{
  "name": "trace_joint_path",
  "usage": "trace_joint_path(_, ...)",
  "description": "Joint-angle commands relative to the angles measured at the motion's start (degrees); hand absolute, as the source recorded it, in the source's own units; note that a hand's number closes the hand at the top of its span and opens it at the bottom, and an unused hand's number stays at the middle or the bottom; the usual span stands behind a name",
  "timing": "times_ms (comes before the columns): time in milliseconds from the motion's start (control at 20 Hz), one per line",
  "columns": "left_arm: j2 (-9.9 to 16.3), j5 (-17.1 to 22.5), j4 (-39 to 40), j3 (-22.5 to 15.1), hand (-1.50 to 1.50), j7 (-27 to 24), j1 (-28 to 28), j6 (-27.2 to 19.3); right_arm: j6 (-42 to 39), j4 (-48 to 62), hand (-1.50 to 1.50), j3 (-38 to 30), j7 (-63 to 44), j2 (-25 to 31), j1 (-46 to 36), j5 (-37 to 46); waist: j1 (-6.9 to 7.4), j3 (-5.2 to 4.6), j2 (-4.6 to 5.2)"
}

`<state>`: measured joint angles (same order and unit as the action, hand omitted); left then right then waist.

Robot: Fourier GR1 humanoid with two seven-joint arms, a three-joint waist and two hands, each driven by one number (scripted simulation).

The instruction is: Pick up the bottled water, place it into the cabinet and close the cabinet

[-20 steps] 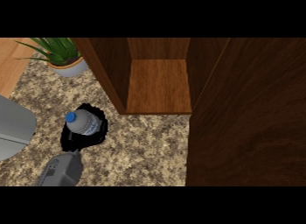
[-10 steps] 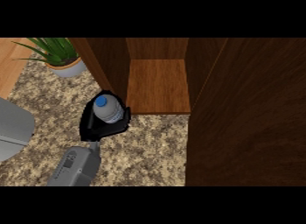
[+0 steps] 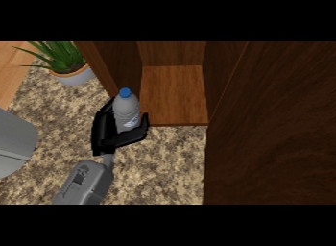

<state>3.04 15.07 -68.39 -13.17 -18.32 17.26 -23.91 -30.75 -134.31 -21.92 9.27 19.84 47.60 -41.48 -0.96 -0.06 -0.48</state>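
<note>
The fingers [image 3: 132, 134] curl round the lower body of the bottled water [image 3: 126, 111], thumb on one side and fingers on the other, so the hold sits low and the shoulder and blue cap stand free above it. They belong to one hand [image 3: 113, 135]; which arm it is, I cannot tell from this view, since only one forearm rises from between seven and eight o'clock and the other hand does not show. The bottle stands near upright, just at the nine o'clock edge of the cabinet shelf [image 3: 174, 93], above the speckled desk [image 3: 163, 168].

By my judgement the bottle is light, stiff plastic with a smooth, rather slippery wall; a hold round the middle of the body suits it better than the narrow neck, and it could tip if set down on the shelf lip.

Against half a second ago, hand and bottle have travelled toward one o'clock, closer to the shelf front. The open cabinet door [image 3: 284, 125] fills three o'clock; a potted plant [image 3: 61, 62] sits at eleven.
</note>
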Motion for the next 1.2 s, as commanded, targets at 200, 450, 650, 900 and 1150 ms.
trace_joint_path(200, -2.88, -3.82, 8.19, -2.92, 1.5, 5.9, 12.98, -6.33, 0.36, -6.22, -1.5, 0.41, -1.83, 0.7, 1.27, -5.36, -2.56, -0.04, 0.87)
trace_joint_path(450, -2.18, -2.82, 7.71, -1.08, 1.5, 7.76, 13.41, -5.3, 1.79, -6.12, -1.5, 1.29, -2.17, 0.95, 0.52, -5.57, -2.44, -0.08, 0.98)
trace_joint_path(650, -1.58, -3.37, 9.24, -0.22, 1.5, 8.94, 15.7, -7.83, -1.38, -2.12, -1.5, 1.9, 0.42, 1.03, -0.1, -3.86, -4.59, 0.0, 1.21)
trace_joint_path(900, -2.0, -4.15, 10.53, -0.5, 1.5, 5.62, 14.85, -9.06, -1.05, -0.37, -1.5, 0.36, 0.52, 3.27, -2.4, -5.01, -4.04, -0.05, 1.47)
trace_joint_path(1150, -1.1, -6.09, 10.54, -0.77, 1.5, 5.33, 15.73, -13.43, -1.43, -2.39, -1.5, 2.86, 0.44, 2.19, -1.42, -3.37, -5.71, -0.06, 1.55)
